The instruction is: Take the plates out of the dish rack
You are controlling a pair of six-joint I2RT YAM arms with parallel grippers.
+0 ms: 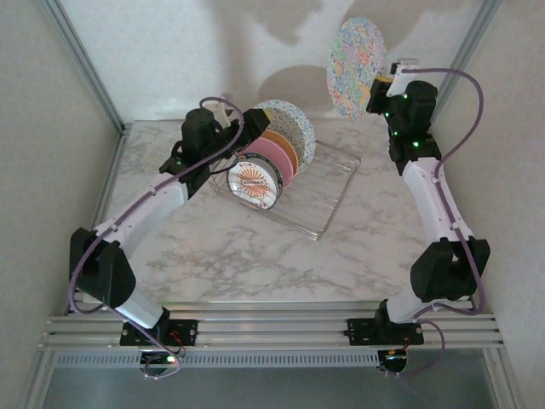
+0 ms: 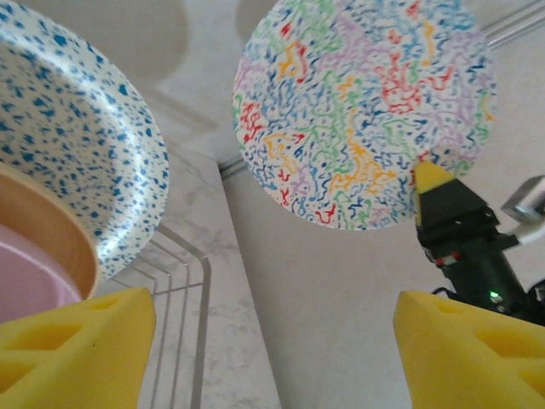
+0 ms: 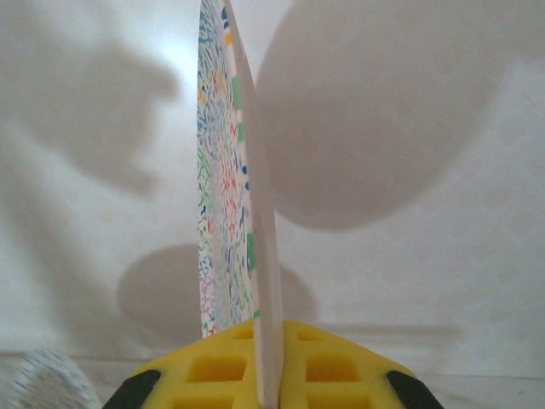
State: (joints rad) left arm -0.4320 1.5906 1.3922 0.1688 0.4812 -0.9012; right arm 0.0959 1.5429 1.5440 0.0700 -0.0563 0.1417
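Standing on edge, the multicolour squiggle plate (image 1: 356, 68) hangs high over the surface's (image 1: 255, 264) far right corner, beyond the dish rack (image 1: 328, 200). Your right hand (image 1: 381, 90) is clamped on its right rim. Your left hand (image 2: 272, 341) gapes empty beside the blue-speckled plate (image 1: 298, 128).

**No legible writing in view**

The one mark that might carry lettering is the orange-brown emblem (image 1: 253, 179) on the small white plate (image 1: 257, 201), which stands in the dish rack (image 1: 328, 206) toward the bench's far edge. It is too small to read. The multicolour plate (image 2: 366, 111) and the blue-speckled plate (image 2: 77, 145) bear pattern alone.
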